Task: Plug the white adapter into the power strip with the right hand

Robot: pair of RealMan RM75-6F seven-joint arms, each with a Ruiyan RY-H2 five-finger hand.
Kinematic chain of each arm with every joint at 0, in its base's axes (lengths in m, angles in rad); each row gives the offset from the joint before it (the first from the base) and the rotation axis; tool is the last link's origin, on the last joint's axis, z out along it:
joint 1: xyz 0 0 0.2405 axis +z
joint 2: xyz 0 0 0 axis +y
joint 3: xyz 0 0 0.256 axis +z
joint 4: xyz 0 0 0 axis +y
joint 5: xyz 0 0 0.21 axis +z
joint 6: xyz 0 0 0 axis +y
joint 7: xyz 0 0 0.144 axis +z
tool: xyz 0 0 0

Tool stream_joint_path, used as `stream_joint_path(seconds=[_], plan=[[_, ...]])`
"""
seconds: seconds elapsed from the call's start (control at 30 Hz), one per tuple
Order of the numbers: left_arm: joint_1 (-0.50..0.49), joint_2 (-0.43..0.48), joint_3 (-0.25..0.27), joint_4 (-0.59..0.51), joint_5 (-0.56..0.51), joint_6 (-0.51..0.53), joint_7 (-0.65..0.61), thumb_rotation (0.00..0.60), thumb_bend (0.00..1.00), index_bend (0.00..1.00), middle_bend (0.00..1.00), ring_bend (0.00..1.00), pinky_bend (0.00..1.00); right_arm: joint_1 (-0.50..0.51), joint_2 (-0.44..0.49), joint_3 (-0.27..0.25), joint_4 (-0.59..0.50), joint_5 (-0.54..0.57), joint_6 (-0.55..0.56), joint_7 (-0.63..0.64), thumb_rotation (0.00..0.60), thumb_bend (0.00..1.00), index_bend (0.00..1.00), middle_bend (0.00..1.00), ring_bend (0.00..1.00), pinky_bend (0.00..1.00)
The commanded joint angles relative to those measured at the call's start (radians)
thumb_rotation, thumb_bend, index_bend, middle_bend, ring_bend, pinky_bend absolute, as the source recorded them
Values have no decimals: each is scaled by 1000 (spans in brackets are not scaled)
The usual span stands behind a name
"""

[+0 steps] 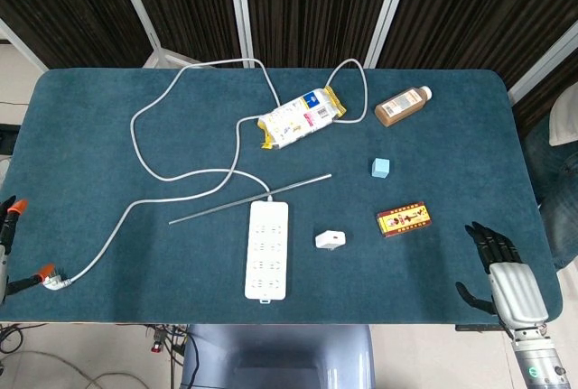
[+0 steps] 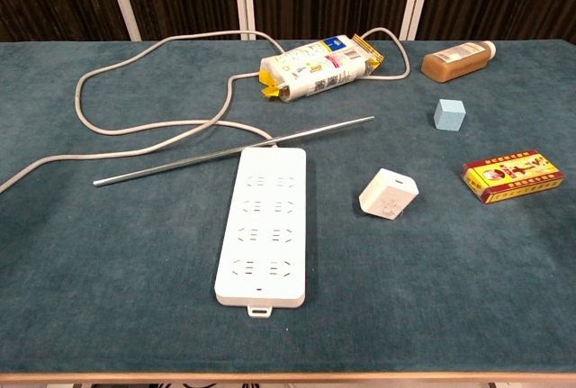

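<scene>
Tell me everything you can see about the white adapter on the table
The white adapter is a small, blocky charger of smooth plastic, lying loose and tilted on the blue cloth table. A slot-shaped port shows on its upper face; its prongs are not visible. It sits right of the power strip and left of the red box, touching neither. Nothing holds it.
</scene>
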Motion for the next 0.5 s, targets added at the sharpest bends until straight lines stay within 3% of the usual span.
stream_joint_path(seconds=[0.03,0.13,0.37,0.5], plan=[[-4,-2,4,0,3,-9,4,600,86,88,0,0,0,60,31,13,-53,36,-98,95,600,350,0,66,74,73],[-3,-2,-2,1,-8,-8,4,600,86,88,0,0,0,132,37,51,-94,48,-176,75,600,349,0,66,74,69],[-6,-2,-1,-1,-12,-16,9,600,86,92,0,0,0,196,20,70,-143,105,-265,-39,600,349,0,66,74,69],[-5,-1,-2,-1,-14,-16,8,600,86,95,0,0,0,273,-36,91,-170,150,-356,-129,600,349,0,66,74,69]])
